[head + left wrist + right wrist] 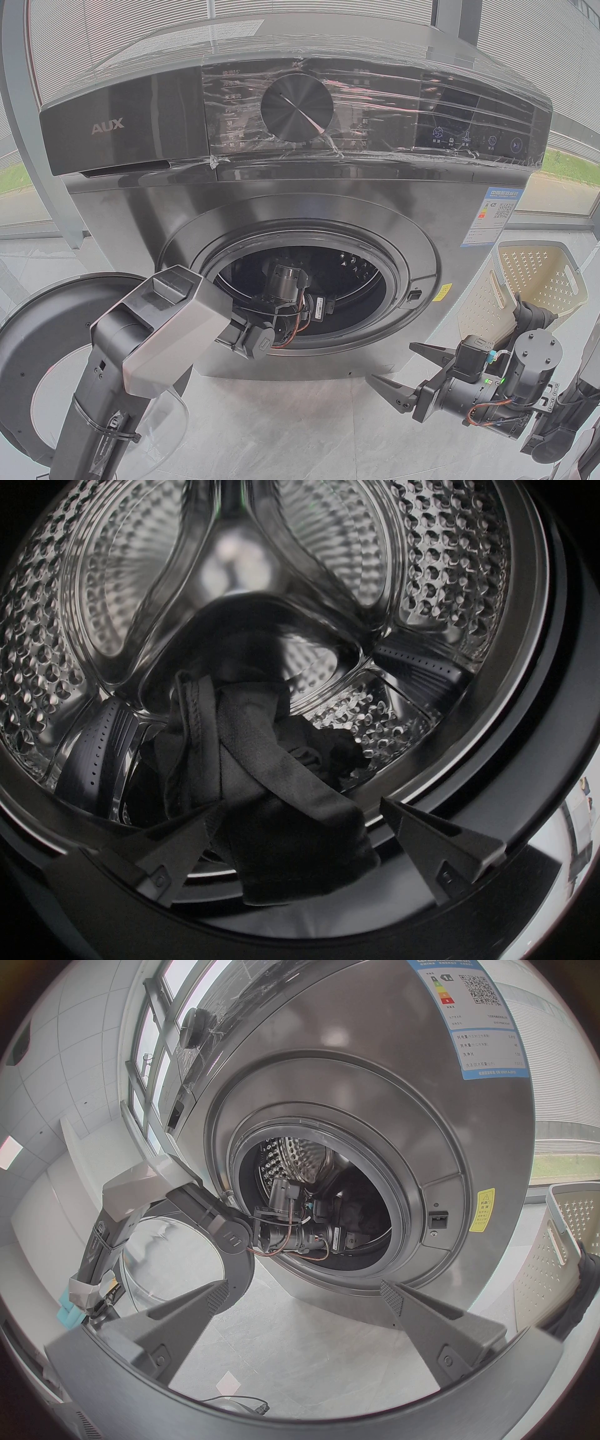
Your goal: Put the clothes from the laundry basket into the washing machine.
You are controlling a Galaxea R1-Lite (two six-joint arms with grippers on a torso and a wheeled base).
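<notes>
The grey washing machine (300, 206) stands with its round opening uncovered. My left arm reaches into the drum (187, 574). There my left gripper (300, 830) is open, just above a black garment (275, 799). The garment lies heaped on the drum floor and drapes outward over the door seal, between the fingers (181, 849). My right gripper (390, 362) hangs open and empty in front of the machine, low on the right. The cream laundry basket (544, 275) stands to the machine's right. Something dark (584, 1285) hangs over the basket's rim.
The machine's door (37, 350) is swung wide open to the left, close to my left arm. Bare grey tile floor (300, 425) lies in front of the machine. Windows run behind it.
</notes>
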